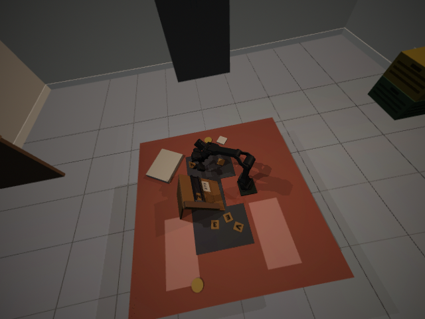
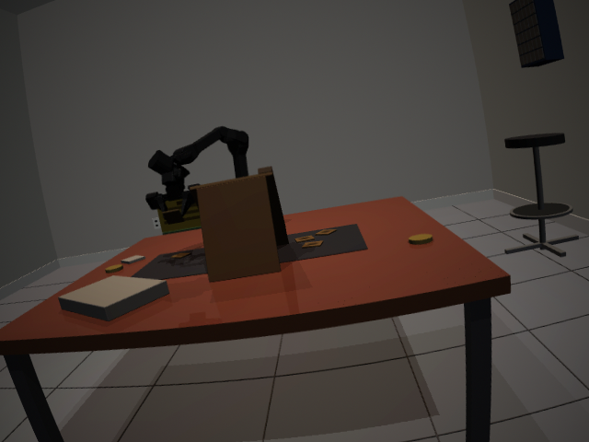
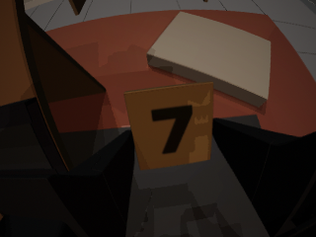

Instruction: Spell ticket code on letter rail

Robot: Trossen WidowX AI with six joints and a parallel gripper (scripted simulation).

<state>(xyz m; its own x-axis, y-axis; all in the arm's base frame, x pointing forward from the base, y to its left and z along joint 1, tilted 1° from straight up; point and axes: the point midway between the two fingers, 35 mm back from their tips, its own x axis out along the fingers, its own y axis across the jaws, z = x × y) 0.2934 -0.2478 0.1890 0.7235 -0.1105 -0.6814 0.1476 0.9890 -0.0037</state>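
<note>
Red tabletop (image 1: 315,268) (image 2: 380,280) (image 3: 291,104); gripper (image 1: 194,163) (image 2: 172,209) (image 3: 173,130) clamped on 7 tile (image 1: 191,165) (image 2: 173,216) (image 3: 170,143), beyond letter board's (image 1: 216,193) (image 2: 240,228) (image 3: 11,59) far side; entry probably needs nearward travel.

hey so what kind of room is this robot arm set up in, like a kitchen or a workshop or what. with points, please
Hard to pin down, perhaps a lab or workroom: a red table (image 1: 309,260) (image 2: 332,280) with a robot arm (image 1: 224,149) (image 2: 204,143), a bar stool (image 2: 535,140), and stacked crates (image 1: 405,77) on a tiled floor.
</note>
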